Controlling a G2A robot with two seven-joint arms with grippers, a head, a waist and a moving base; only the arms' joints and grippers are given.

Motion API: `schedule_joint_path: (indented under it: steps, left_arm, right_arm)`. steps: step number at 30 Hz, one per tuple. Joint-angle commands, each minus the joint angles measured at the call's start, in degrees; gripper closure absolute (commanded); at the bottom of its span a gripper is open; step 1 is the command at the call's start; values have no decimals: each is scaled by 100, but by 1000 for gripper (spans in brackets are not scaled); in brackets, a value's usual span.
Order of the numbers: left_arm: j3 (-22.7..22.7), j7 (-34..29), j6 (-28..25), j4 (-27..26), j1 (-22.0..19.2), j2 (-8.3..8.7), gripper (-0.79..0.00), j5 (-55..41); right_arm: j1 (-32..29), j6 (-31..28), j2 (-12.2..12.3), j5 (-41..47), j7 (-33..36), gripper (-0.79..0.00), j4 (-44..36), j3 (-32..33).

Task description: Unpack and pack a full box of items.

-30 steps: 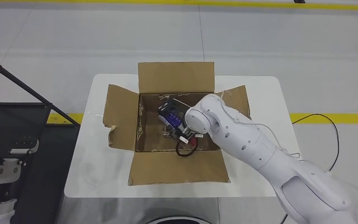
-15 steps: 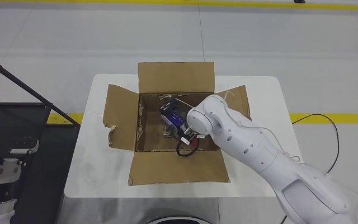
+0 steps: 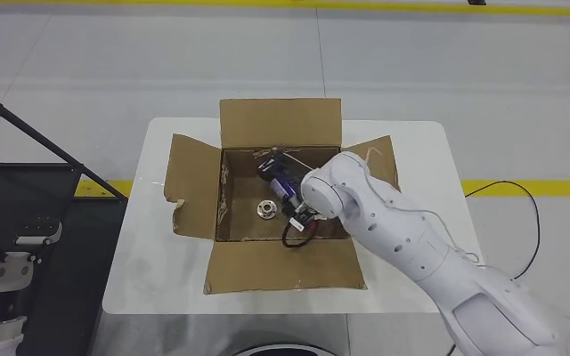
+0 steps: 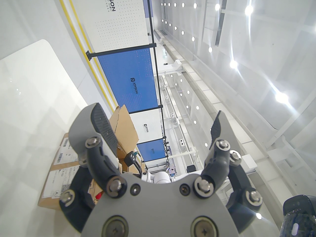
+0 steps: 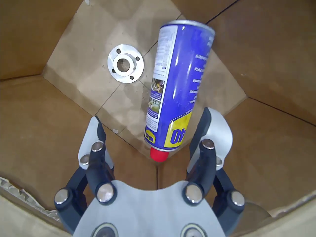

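R gripper (image 5: 151,115), spread, withdrew inside brown cardboard box (image 3: 280,120), uncovering silver metal flange (image 5: 125,64) beside blue spray can (image 5: 180,80); packing apparently compl.

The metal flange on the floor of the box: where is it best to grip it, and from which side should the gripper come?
Probably the raised hub of the metal flange, from straight above: the flat rim seems to lie flush on the floor of the box, so fingers could hardly get under it. The open right gripper hangs nearby.
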Motion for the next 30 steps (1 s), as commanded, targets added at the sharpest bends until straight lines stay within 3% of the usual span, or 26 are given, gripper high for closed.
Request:
schedule_joint_path:
  steps: [1, 7, 15, 30]
  left_arm:
    - [0, 0, 0, 0, 0, 0, -785, 0]
    - [0, 0, 0, 0, 0, 0, -785, 0]
    - [0, 0, 0, 0, 0, 0, -785, 0]
    - [0, 0, 0, 0, 0, 0, -785, 0]
  right_arm:
    - [-59, 53, 54, -73, -4, -785, -232, 179]
    - [-667, 165, 414, -503, 126, -785, -1609, 1196]
    - [-2280, 251, 888, -1183, 203, -785, -3774, 3039]
    - [-4904, -33, 1200, -1526, -731, -785, -5418, 5733]
